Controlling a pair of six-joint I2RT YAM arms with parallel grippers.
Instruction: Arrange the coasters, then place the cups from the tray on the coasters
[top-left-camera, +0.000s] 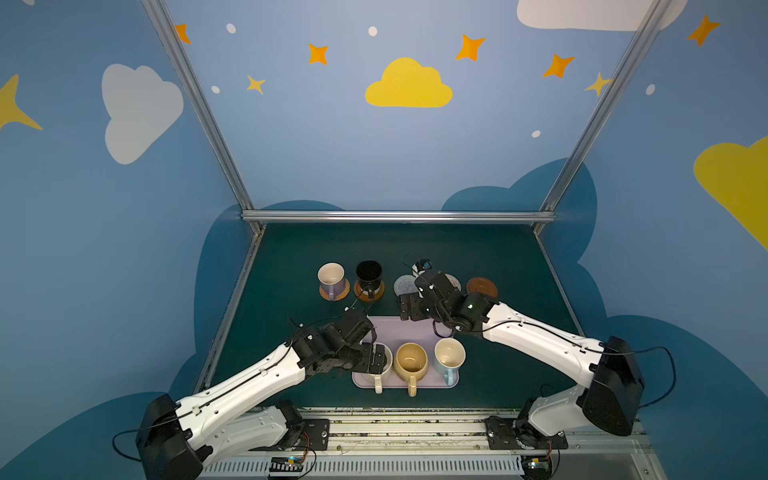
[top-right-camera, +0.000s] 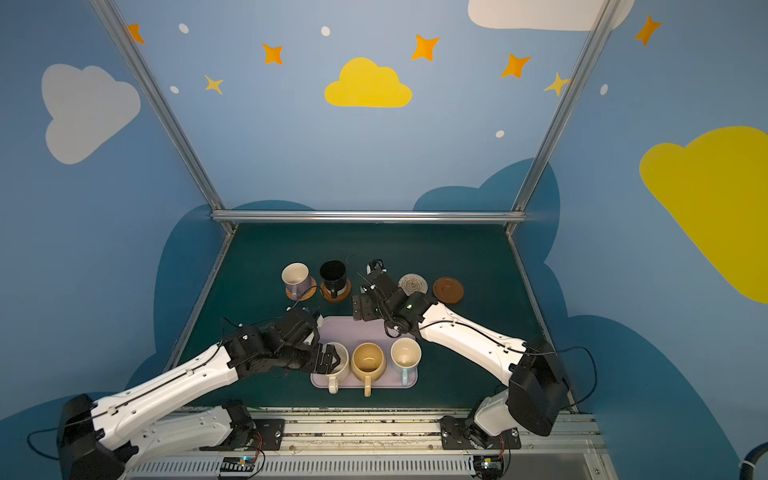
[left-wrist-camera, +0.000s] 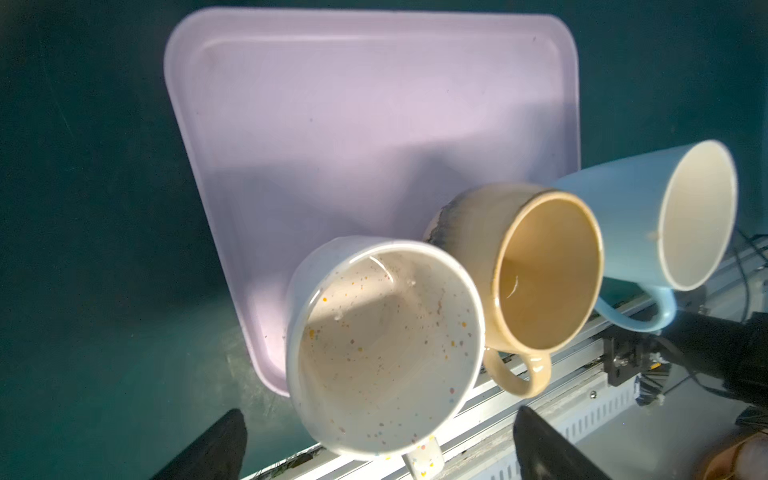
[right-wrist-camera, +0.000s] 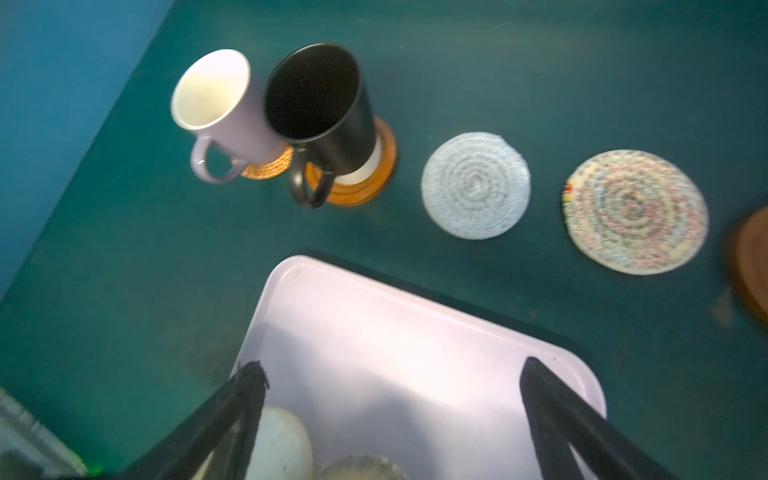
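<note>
Ceramic gives the five cups their gloss: each is round with a looped handle, and most are cream inside. The cream speckled cup (left-wrist-camera: 382, 349) is squat and dotted with coloured flecks, the mustard cup (left-wrist-camera: 540, 270) is rounded with a darker rim, and the light blue cup (left-wrist-camera: 640, 216) is taller and plain. These three stand close together along the near edge of the tray (left-wrist-camera: 374, 104), a smooth pale lilac rectangle with rounded corners and a low rim; its far half is bare. Beyond the tray five flat round coasters lie in a row. At the left the lavender cup (right-wrist-camera: 224, 108) stands on the coiled tan rattan coaster (right-wrist-camera: 270, 168), and beside it the black cup (right-wrist-camera: 320, 108) stands on a rimmed wooden coaster (right-wrist-camera: 365, 187). Next come the grey woven coaster (right-wrist-camera: 476, 185) and the beige woven coaster (right-wrist-camera: 636, 212), both spiral-wound and bare, then a second wooden coaster (top-right-camera: 448, 289), also bare. The left end effector (left-wrist-camera: 378, 415) is spread wide with its dark jaws on either side of the cream speckled cup; whether they touch it I cannot tell. The right end effector (right-wrist-camera: 392, 368) is also spread wide and grips nothing, above the tray's far part. The table (top-left-camera: 478, 249) is matte dark green. Blue walls (top-left-camera: 332, 145) painted with clouds and stars enclose it inside an aluminium frame (top-left-camera: 399, 216).
</note>
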